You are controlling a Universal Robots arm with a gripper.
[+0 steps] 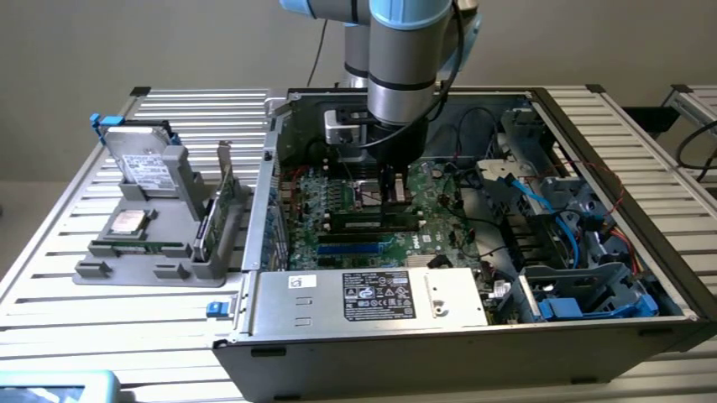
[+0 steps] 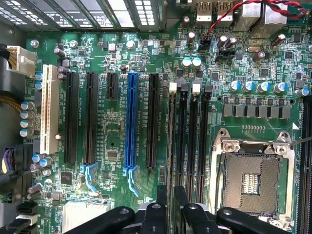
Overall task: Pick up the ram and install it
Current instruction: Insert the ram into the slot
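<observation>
Exterior view: one slatted desk [image 1: 134, 327] carries one open computer case [image 1: 448, 336] toward its edge at the exterior view's right. One grey holder [image 1: 134, 273] sits beside the case. My one arm [image 1: 409, 59] reaches down over one green motherboard [image 2: 112, 126]. Wrist view: four memory slots [image 2: 193, 141] lie side by side. One ram [image 2: 171, 141] stands in the outermost, nearest the long expansion slots. My pincer [image 2: 170, 191] is released, its two fingers [image 2: 161, 207] parted on either side of the ram's top edge.

Power supply label [image 1: 379, 295] print too small, motherboard [image 2: 113, 127] lettering illegible
</observation>
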